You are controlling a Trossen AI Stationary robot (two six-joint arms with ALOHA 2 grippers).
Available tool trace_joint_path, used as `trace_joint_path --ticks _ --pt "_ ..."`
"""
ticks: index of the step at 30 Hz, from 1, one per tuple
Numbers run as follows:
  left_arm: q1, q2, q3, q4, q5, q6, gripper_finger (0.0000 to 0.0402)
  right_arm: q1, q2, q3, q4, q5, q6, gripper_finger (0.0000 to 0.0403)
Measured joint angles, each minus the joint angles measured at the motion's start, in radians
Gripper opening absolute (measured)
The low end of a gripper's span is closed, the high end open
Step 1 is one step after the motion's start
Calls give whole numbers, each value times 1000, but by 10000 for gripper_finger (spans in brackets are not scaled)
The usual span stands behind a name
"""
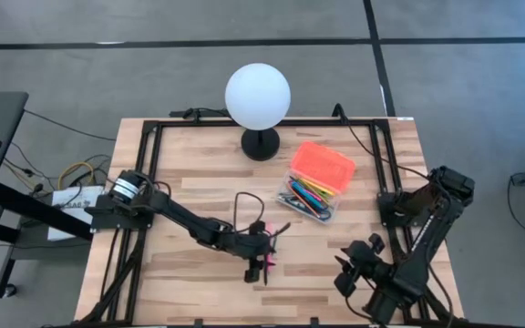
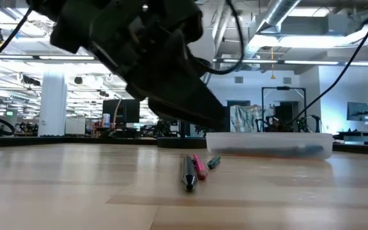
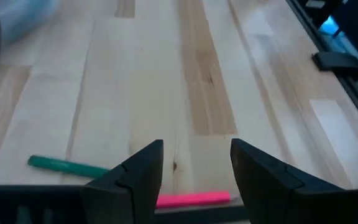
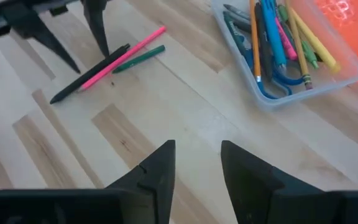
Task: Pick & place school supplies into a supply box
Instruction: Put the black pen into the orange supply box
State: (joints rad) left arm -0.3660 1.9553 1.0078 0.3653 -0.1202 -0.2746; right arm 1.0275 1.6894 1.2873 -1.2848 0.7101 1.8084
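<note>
Left gripper [image 3: 194, 180], jaws wide and empty, is above the pink pen [image 3: 193, 199]; right gripper [image 4: 196, 168], jaws parted, empty, hovers over bench [image 1: 199, 164].

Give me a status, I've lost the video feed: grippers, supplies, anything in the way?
Left gripper open, above the pink pen on the table. Right gripper open, empty, hovering nearby. Black pen, green pen loose; clear plastic box part filled. Nothing blocking.

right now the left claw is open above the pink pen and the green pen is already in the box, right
Not quite. The green pen is not in the supply box; it lies on the table beside the pink pen and a black pen, as the right wrist view shows. The rest holds: the left claw is open above the pink pen.
</note>
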Motion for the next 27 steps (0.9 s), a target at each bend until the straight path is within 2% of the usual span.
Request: trace_joint_path --ticks 7,27 --pt "0 27 83 -206 2 11 183 15 0 0 -17 -2 -10 122" --pt "-48 19 90 -413 -1 -24 183 33 0 0 -53 -5 -12 123"
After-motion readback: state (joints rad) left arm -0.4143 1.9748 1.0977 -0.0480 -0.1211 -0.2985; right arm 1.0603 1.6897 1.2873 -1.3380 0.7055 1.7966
